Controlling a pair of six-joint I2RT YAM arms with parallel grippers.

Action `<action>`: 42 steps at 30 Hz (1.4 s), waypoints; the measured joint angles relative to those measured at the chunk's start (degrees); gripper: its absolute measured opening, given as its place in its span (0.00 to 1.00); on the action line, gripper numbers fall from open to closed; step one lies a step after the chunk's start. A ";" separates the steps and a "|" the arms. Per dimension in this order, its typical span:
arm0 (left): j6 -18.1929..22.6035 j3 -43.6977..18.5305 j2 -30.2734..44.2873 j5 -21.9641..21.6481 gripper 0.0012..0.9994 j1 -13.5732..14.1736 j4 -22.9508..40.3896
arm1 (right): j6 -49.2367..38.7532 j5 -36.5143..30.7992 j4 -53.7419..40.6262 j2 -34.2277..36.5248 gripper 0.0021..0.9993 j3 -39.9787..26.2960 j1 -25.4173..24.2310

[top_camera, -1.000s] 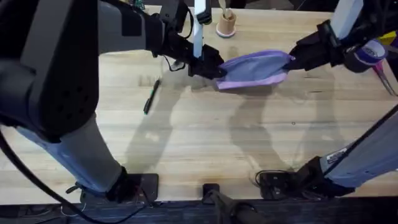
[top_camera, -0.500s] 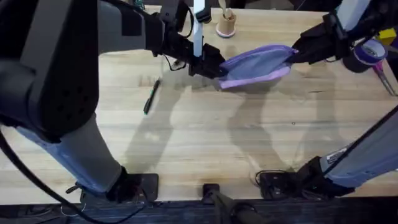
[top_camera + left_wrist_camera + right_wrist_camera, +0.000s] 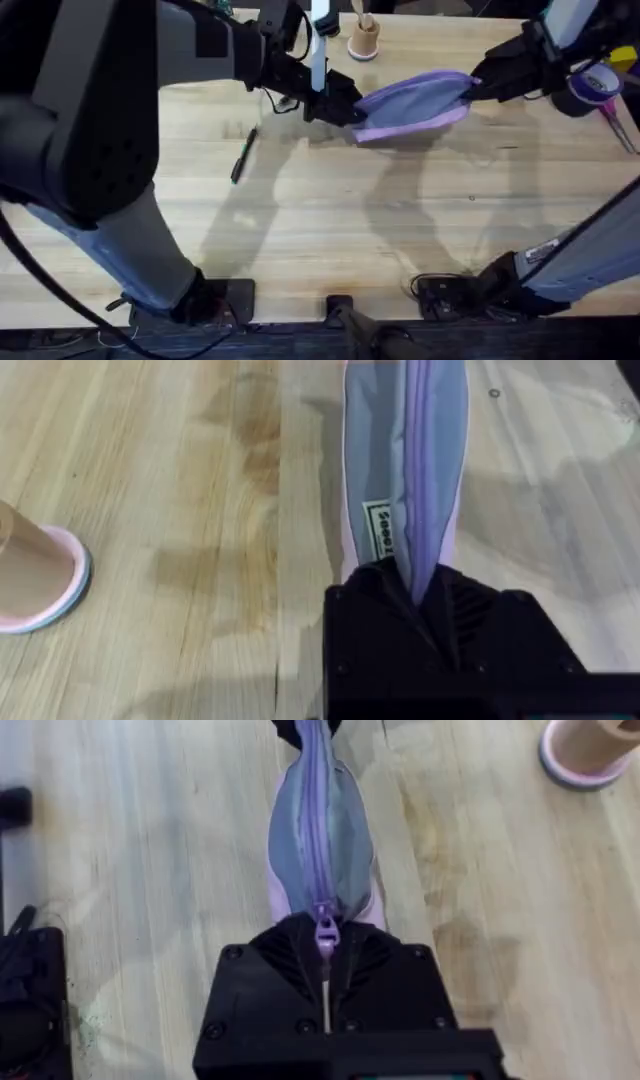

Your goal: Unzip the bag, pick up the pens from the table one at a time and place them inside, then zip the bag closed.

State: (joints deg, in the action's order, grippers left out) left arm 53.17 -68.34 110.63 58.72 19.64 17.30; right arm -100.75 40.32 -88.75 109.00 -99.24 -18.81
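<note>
both tools (image 3: 345, 106) (image 3: 478, 88) clamped, arms outstretched

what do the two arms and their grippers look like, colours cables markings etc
Both arms have glossy black upper links and pale grey lower links rising from black bases with black cables by them. The right arm's lower link carries a small white label with dark print. The left gripper and right gripper are matte black and blocky, with ridged black fingers. A white piece sits near the left wrist.
</note>
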 joint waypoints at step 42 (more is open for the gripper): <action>0.00 -0.39 0.00 -0.53 0.04 0.41 0.16 | 0.00 -0.39 0.92 -2.15 0.03 0.11 0.31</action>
State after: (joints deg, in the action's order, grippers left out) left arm 53.17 -68.73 110.63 58.19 20.05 17.46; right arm -100.75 39.92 -87.83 106.85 -99.13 -18.50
